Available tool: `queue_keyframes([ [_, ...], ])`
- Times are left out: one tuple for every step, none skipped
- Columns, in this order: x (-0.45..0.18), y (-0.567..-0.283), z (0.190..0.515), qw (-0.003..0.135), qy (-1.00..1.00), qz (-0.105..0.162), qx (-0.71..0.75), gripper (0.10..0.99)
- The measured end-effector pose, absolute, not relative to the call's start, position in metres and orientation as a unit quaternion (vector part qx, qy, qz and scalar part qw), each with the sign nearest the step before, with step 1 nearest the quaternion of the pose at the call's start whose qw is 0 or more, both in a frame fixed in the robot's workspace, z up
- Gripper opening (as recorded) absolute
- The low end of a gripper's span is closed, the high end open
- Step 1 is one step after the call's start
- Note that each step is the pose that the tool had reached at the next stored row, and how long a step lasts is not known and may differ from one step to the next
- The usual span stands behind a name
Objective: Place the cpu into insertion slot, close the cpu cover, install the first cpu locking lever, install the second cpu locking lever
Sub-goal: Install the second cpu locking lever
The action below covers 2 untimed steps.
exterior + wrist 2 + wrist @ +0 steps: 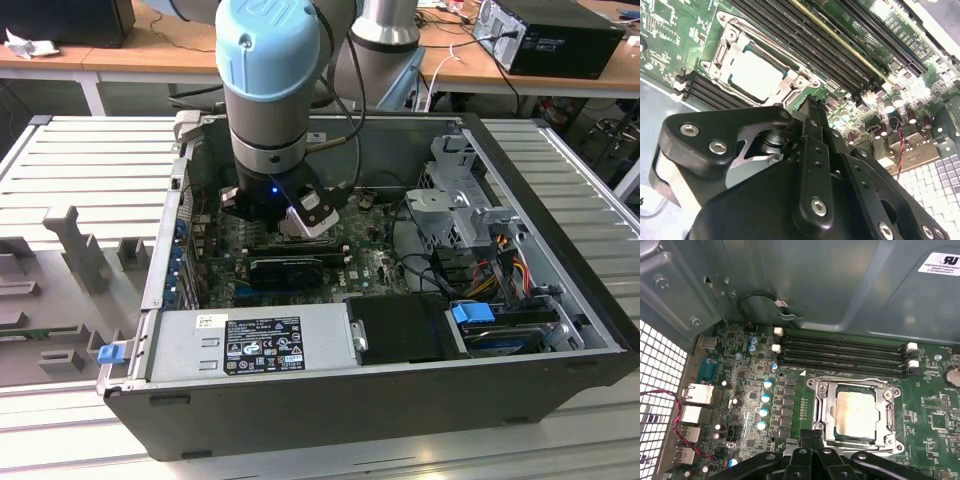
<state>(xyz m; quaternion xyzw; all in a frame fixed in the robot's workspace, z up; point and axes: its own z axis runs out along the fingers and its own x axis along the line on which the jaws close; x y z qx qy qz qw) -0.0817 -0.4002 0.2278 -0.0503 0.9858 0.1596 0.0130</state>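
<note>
Pale silver-grey square cpu [855, 412] is lying flat in the metal-rimmed insertion slot [822, 405] under the thin metal cpu cover [890, 412]; the black gripper [812, 437] is hovering beside it, fingers pressed together, holding nothing.

open computer case [330, 385] sits on a slatted grey table [90, 160].

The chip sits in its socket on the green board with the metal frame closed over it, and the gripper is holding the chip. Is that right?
Not quite. The chip does sit in its socket on the green board with the metal frame down around it, but the gripper is not holding it; both wrist views show the fingertips together beside the socket with nothing between them.
</note>
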Motion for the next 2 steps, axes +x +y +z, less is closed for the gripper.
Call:
queue_keyframes([
  [-0.0818, -0.4002, 0.2280, 0.013, 0.986, 0.159, -0.050, 0.106],
  [-0.0818, -0.4002, 0.2281, 0.013, 0.986, 0.159, -0.050, 0.106],
])
